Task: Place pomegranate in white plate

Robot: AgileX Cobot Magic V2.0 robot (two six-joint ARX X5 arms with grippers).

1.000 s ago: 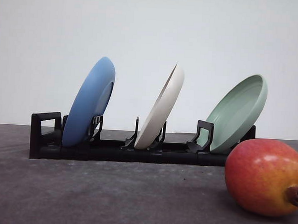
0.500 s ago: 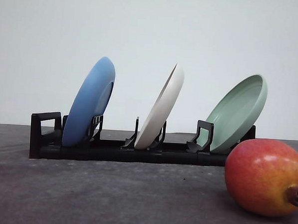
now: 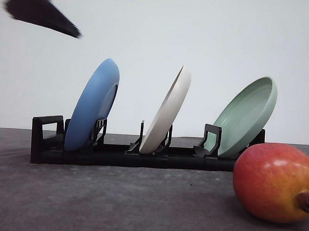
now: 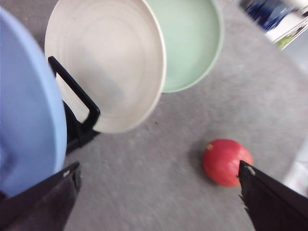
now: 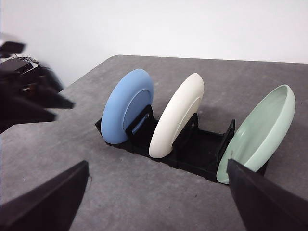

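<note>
Three plates stood on edge in a black dish rack [image 3: 116, 155] on a dark grey table [image 3: 113, 206]: a blue plate [image 3: 90, 107] toward the robot's left, the white plate [image 3: 167, 113] in the middle slot, and a pale green plate [image 3: 245, 117] toward its right. The pomegranate [image 3: 274, 182] lay on the table nearer the camera than the rack, just in front of the green plate, its dark calyx stub pointing right.

The step in hand looked like the reach for the white plate, which would likely have to come out of the rack and lie flat before the fruit could rest in it. To do that well, the fingers should close on the plate's upper rim from above, staying clear of the blue plate beside it, and lift it straight out of its slot so the rack does not drag along.

The left gripper [image 4: 159, 192] hung high above the rack, angled down, its camera looking onto the face of the white plate with the pomegranate beyond; its fingers were spread wide and held nothing. In the front view it was a blurred dark shape at the upper left. The right gripper [image 5: 156, 202] sat back from the rack, aimed at the three plates, its fingers likewise wide apart and empty.
</note>
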